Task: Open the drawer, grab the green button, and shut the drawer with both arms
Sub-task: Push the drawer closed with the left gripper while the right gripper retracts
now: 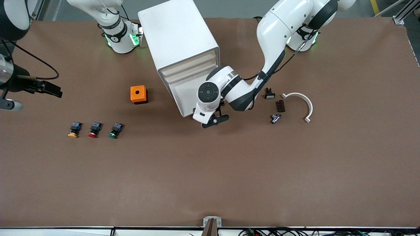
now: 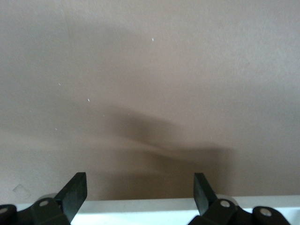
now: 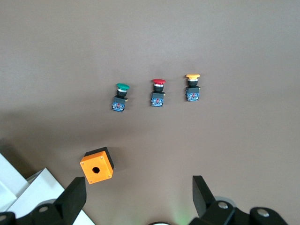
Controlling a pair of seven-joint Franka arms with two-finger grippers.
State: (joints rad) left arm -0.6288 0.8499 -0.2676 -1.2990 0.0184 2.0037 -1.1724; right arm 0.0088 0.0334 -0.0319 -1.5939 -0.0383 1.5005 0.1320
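The white cabinet (image 1: pixel 177 32) lies in the middle of the table, and its lowest drawer (image 1: pixel 182 96) stands pulled out toward the front camera. My left gripper (image 1: pixel 215 122) is at that drawer's front edge. It is open, and the white edge (image 2: pixel 140 211) runs across behind its fingers (image 2: pixel 75 192). The green-capped button (image 1: pixel 115 130) (image 3: pixel 121 96) lies on the table toward the right arm's end, beside a red one (image 1: pixel 94 129) and a yellow one (image 1: pixel 74 129). My right gripper (image 1: pixel 52 90) (image 3: pixel 140 194) hangs high, open, holding nothing.
An orange box (image 1: pixel 138 94) (image 3: pixel 97 165) with a round hole sits beside the cabinet. Toward the left arm's end lie a white curved piece (image 1: pixel 308 102) and three small dark parts (image 1: pixel 280 106).
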